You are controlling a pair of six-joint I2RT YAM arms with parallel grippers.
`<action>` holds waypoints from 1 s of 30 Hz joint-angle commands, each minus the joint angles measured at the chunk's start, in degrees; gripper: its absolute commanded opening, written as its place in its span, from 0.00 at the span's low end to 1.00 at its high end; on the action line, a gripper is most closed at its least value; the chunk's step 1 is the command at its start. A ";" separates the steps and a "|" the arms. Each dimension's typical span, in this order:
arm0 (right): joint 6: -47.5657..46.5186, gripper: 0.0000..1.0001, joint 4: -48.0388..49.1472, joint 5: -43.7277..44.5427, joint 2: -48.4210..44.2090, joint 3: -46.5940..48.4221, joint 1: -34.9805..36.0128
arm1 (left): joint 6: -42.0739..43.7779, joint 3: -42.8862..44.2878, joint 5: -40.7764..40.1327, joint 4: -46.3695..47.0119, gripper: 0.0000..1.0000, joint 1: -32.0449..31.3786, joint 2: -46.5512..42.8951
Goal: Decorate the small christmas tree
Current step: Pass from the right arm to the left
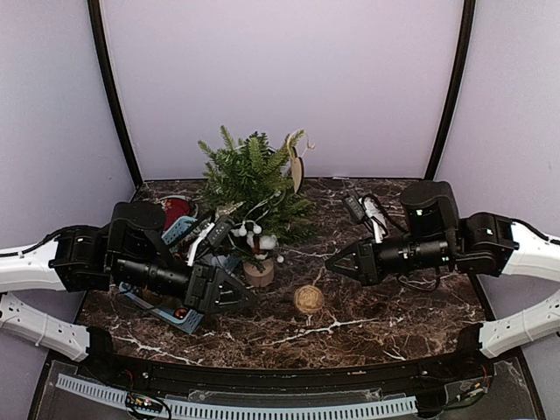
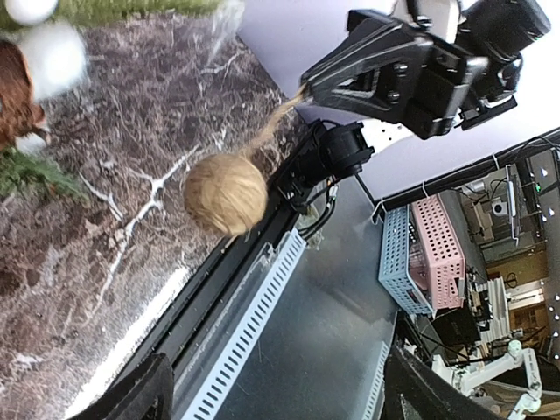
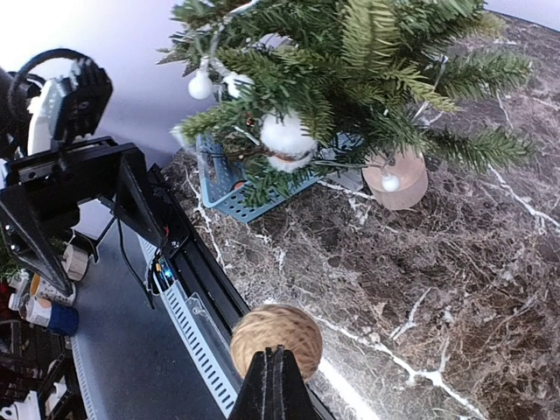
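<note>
The small christmas tree (image 1: 249,179) stands at the middle back on a pale wooden base (image 1: 259,273); it fills the top of the right wrist view (image 3: 350,61). White pom-poms (image 1: 255,236) and a wooden tag (image 1: 297,171) hang on it. A tan twine ball (image 1: 308,299) hangs in front of the tree on its string (image 2: 271,131). My right gripper (image 1: 331,261) is shut on that string, the ball (image 3: 276,337) just below its tip (image 3: 276,357). My left gripper (image 1: 249,297) is open left of the ball, its fingers (image 2: 131,402) wide apart with nothing between them.
A blue basket (image 1: 179,238) with ornaments lies left of the tree, partly under my left arm, with a red ornament (image 1: 178,210) behind it. The table's black front rail (image 1: 280,372) runs close below the ball. Purple walls close the back and sides.
</note>
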 commanded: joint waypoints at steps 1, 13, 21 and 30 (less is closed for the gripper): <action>0.14 0.00 0.40 -5.18 1.72 0.60 -3.11 | 4.45 -1.54 -4.26 4.52 0.85 -0.21 -3.37; -2.41 0.00 -2.51 -10.82 4.14 5.07 -6.37 | 12.56 0.92 -1.70 11.79 0.78 -0.22 1.23; -1.95 0.00 1.23 -17.34 2.89 5.90 -6.45 | 13.93 3.22 0.28 19.93 0.78 -0.24 8.45; -2.38 0.00 2.62 -20.67 -0.50 7.26 -6.47 | 17.53 7.39 -1.50 22.23 0.82 -0.33 14.14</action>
